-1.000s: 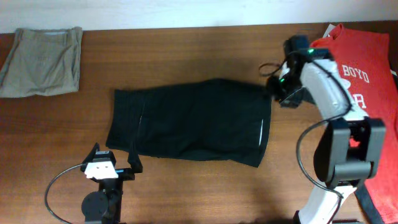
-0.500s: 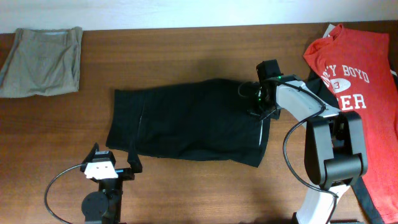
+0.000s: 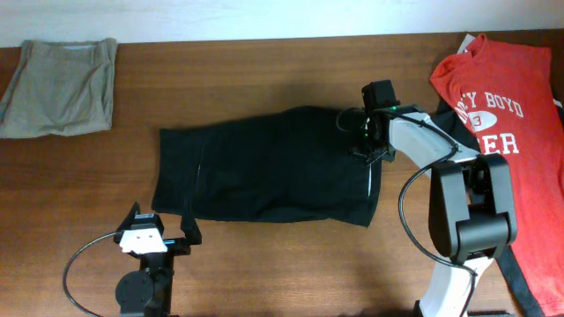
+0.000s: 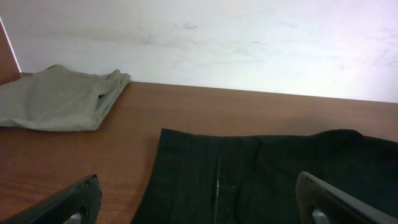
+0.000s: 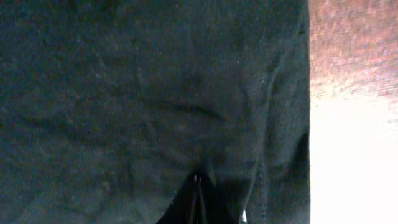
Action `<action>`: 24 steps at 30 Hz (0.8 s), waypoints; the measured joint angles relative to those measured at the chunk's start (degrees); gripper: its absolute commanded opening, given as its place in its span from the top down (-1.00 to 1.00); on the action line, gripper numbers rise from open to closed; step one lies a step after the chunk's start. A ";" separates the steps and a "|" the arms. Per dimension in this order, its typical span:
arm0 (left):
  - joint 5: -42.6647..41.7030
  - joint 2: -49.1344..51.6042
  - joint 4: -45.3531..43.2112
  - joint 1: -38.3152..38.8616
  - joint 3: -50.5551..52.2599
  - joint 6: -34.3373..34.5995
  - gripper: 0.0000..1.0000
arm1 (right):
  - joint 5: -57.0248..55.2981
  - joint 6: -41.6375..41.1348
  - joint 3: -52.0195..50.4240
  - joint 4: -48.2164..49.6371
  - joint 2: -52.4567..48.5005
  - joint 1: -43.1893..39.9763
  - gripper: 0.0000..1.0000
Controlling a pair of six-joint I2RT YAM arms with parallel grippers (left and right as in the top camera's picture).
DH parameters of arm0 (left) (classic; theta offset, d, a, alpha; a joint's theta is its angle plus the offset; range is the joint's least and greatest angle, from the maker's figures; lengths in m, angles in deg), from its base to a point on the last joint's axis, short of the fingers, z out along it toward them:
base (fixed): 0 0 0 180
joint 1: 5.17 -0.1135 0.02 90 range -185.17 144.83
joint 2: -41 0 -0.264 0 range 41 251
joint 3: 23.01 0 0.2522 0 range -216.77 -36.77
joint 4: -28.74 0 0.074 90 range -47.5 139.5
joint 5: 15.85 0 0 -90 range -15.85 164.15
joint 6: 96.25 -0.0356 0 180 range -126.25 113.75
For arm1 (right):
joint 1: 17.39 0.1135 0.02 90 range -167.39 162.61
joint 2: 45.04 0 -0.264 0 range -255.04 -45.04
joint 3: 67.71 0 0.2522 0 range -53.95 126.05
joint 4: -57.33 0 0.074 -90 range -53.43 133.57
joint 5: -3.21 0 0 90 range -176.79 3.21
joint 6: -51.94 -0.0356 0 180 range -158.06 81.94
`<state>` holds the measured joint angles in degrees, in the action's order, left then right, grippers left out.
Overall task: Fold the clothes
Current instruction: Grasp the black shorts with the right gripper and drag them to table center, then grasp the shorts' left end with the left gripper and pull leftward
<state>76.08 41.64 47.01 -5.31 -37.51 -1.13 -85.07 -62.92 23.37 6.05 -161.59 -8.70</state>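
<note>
Black shorts (image 3: 264,176) with a thin white side stripe lie flat across the middle of the table. My right gripper (image 3: 368,145) is down on their upper right corner, shut, and the cloth puckers round its closed tips (image 5: 198,183). The right wrist view is filled with black fabric (image 5: 124,93). My left gripper (image 3: 161,222) stands open just before the shorts' near left corner, its fingers wide apart and nothing between them (image 4: 202,202). The shorts' waistband (image 4: 280,174) lies ahead of it.
Folded grey-khaki shorts (image 3: 62,85) lie at the far left corner and show in the left wrist view (image 4: 56,99). A red T-shirt with white letters (image 3: 520,123) is spread along the right edge. A pale wall (image 4: 249,43) runs behind the table.
My right arm swung left from beside the red T-shirt onto the shorts' upper right corner, and its gripper shut there. The shorts' right edge has shifted slightly. The left arm has not moved.
</note>
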 measured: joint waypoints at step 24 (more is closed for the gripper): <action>-15.76 80.41 46.12 -13.09 -74.55 -4.26 -0.98 | -6.25 2.36 37.33 -29.20 5.49 -31.21 -0.97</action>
<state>60.32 122.05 93.13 -18.40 -112.06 -5.39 -91.32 -60.56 60.70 -23.15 -156.10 -39.92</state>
